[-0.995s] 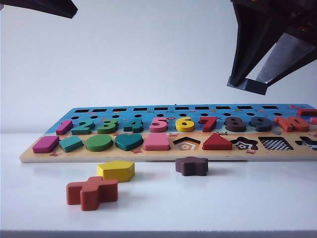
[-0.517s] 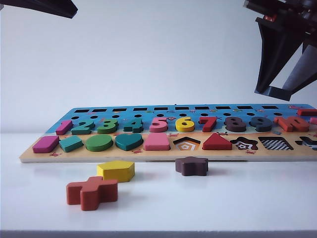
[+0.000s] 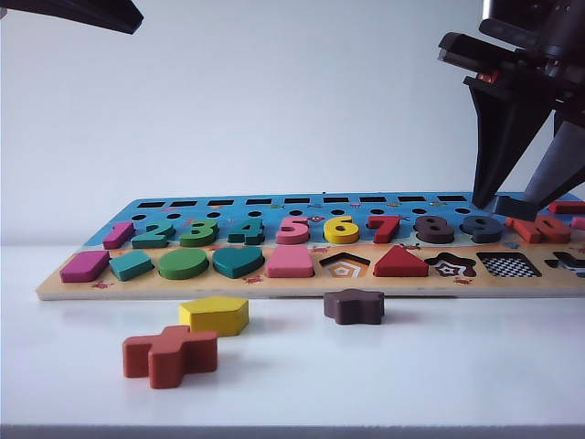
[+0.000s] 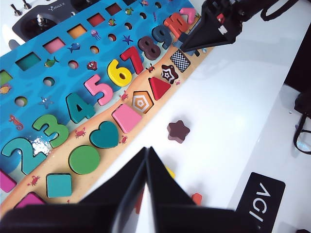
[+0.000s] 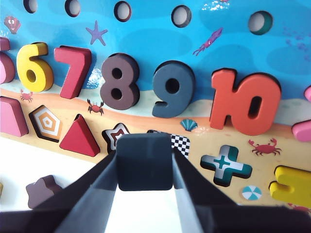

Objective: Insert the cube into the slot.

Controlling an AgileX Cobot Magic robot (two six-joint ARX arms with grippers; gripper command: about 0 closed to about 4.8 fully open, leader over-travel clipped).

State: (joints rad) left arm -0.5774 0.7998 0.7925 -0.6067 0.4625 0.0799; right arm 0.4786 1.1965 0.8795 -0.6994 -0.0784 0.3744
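Note:
My right gripper (image 5: pixel 145 165) is shut on the cube (image 5: pixel 145 160), a dark navy square block pinched between its two fingers. It hangs just above the right end of the puzzle board (image 3: pixel 274 286). The slot (image 5: pixel 181 143), a checkerboard square cut-out, lies directly beyond the cube and is partly hidden by it. In the exterior view the right gripper (image 3: pixel 519 203) stands over the board behind the slot (image 3: pixel 509 265). The left wrist view shows the right gripper (image 4: pixel 183 47) next to the slot (image 4: pixel 180 60). My left gripper (image 4: pixel 147 151) is shut and empty, raised above the table near the board's front edge.
Loose on the white table in front of the board lie a brown star (image 3: pixel 354 306), a yellow pentagon block (image 3: pixel 215 315) and a red-brown cross (image 3: pixel 170 355). Number pieces and shapes fill much of the board. Star, pentagon and cross cut-outs flank the slot.
My right gripper, still holding the cube, has swung to the right and come down close to the board's right end. The left arm and the loose pieces have not moved.

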